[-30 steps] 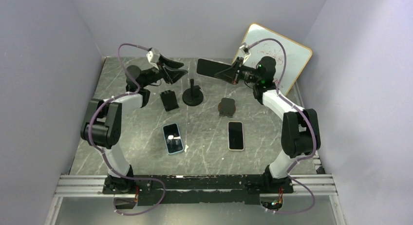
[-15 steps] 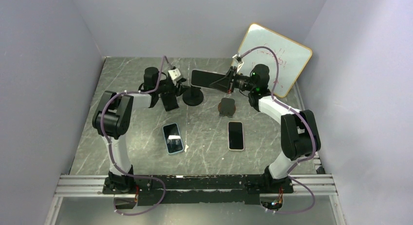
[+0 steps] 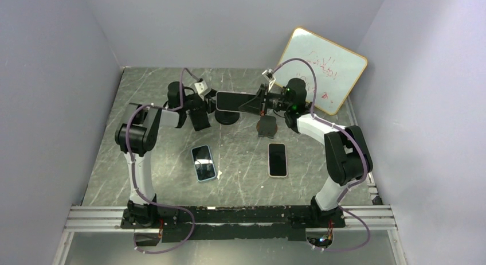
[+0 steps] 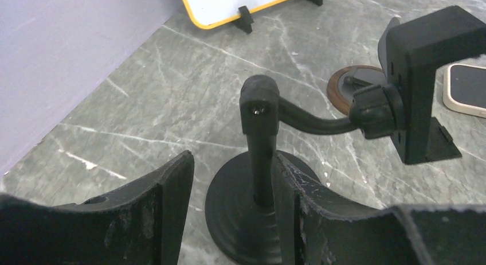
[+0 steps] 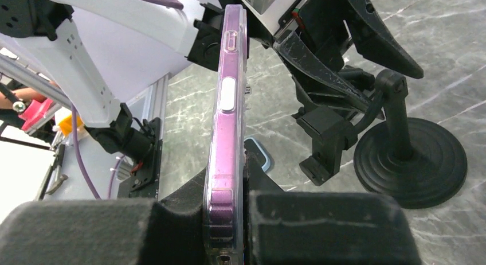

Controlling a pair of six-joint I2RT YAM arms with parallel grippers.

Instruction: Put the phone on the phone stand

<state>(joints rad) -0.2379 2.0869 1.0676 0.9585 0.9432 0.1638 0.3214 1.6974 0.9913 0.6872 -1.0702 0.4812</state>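
Phone [image 5: 223, 121], purple clear case, is up in the air, edge-on in the R wrist view and held level above the phone stand [image 4: 261, 144] in the top view. R gripper [image 3: 256, 102] is clamped tight on one short end, pads on front and back faces, so most of the length sticks out unsupported. L gripper [image 4: 229, 167] has jaws roughly half apart, one either side of the stand's post and up near its top; nothing is pinched, w/ a clear gap on one side.

Handling, as I judge it: rigid slab, probably glass-faced, moderate weight. The case looks smooth, so an end grip could let it pivot or slide. Gripping flat on the faces is right; keep off the side buttons. The cradle [image 4: 427, 76] hangs off a thin arm on a ball joint and will likely swing if nudged, so steady the post first
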